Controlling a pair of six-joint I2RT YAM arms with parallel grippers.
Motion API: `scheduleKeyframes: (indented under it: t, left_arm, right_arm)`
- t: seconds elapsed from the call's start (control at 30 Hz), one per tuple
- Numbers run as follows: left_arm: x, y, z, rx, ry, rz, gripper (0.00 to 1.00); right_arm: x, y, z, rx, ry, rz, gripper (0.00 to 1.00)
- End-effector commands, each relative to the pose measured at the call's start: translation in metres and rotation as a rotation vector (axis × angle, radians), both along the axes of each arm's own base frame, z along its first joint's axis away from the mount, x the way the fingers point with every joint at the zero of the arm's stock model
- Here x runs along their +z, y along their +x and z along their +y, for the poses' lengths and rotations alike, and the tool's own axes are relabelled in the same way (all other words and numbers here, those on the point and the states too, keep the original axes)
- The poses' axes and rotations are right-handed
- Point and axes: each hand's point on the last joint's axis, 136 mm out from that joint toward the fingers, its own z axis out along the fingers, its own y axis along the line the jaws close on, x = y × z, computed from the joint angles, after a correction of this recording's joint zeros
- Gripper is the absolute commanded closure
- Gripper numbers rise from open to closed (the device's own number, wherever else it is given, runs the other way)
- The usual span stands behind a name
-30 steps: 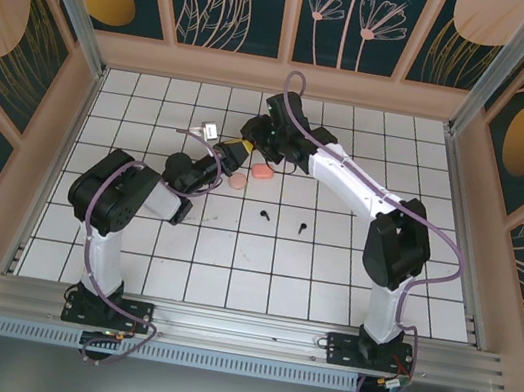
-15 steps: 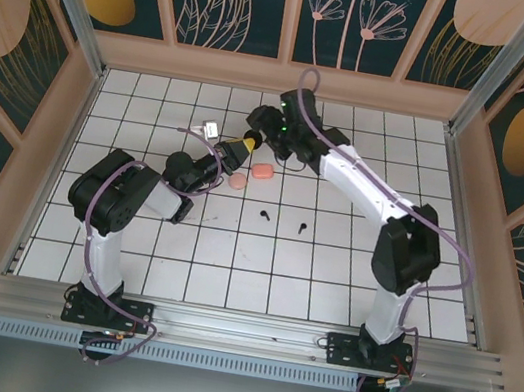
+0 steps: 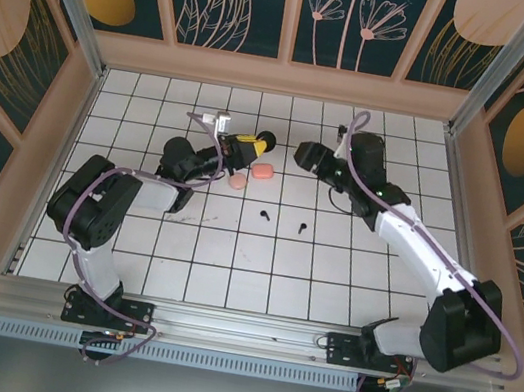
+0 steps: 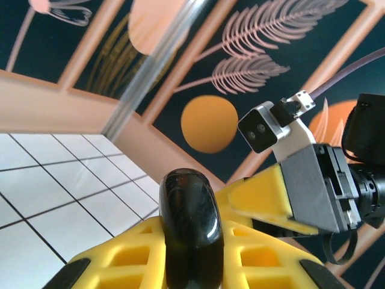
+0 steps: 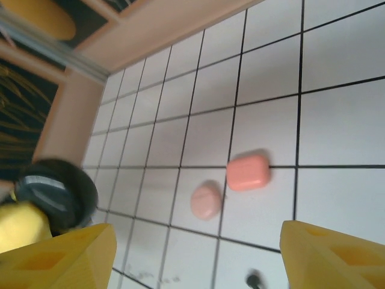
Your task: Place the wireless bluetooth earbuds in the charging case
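My left gripper point(image 3: 254, 143) is shut on a glossy black charging case point(image 3: 265, 140), held above the tiles at the back. In the left wrist view the case point(image 4: 189, 223) stands edge-on between the yellow fingers point(image 4: 120, 256) of that gripper point(image 4: 191, 247). My right gripper point(image 3: 302, 152) hovers just right of the case, open, with nothing between its fingers. The right wrist view shows this gripper point(image 5: 198, 232) spread wide, and the black case point(image 5: 57, 192) blurred at the left. Two black earbuds point(image 3: 265, 216) point(image 3: 301, 228) lie on the tiles nearer the arms. One earbud point(image 5: 254, 280) shows at the bottom edge.
A pink rounded-rectangular case point(image 3: 262, 170) point(image 5: 248, 172) and a paler round pink case point(image 3: 238, 181) point(image 5: 206, 200) lie side by side below the held case. Wooden walls point(image 3: 283, 78) enclose the white tiled floor point(image 3: 329, 279). The right wrist's camera housing point(image 4: 264, 126) hangs close to the left gripper.
My right gripper has opened and pulled back to the right, away from the black case. My left gripper has lifted the case up and to the right.
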Motion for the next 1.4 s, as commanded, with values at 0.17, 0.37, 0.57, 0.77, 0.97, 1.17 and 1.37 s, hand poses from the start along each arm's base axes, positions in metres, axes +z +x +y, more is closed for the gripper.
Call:
scheduleKeyframes:
  t: [0.17, 0.37, 0.57, 0.77, 0.97, 1.17, 1.37]
  left_arm:
    - [0.007, -0.029, -0.019, -0.233, 0.082, -0.047, 1.00]
    - [0.012, -0.034, -0.020, -0.260, 0.092, -0.061, 1.00]
    - [0.016, -0.035, -0.020, -0.267, 0.092, -0.064, 1.00]
    - [0.020, -0.036, -0.021, -0.273, 0.097, -0.070, 1.00]
    - [0.022, -0.041, -0.021, -0.290, 0.102, -0.076, 1.00]
    - [0.033, -0.050, -0.016, -0.290, 0.099, -0.108, 1.00]
    - [0.035, -0.054, -0.015, -0.287, 0.095, -0.118, 1.00]
  right_arm:
    - [0.041, -0.030, 0.021, 0.322, 0.032, -0.282, 0.29]
    - [0.043, -0.029, 0.036, 0.390, 0.055, -0.288, 0.30]
    - [0.040, -0.027, 0.048, 0.422, 0.057, -0.285, 0.32]
    - [0.032, -0.017, 0.053, 0.412, 0.050, -0.270, 0.34]
    - [0.019, 0.004, 0.046, 0.337, 0.023, -0.242, 0.39]
    - [0.001, 0.023, 0.022, 0.223, 0.002, -0.185, 0.46]
    - [0.018, -0.005, 0.017, 0.273, 0.046, -0.213, 0.46]
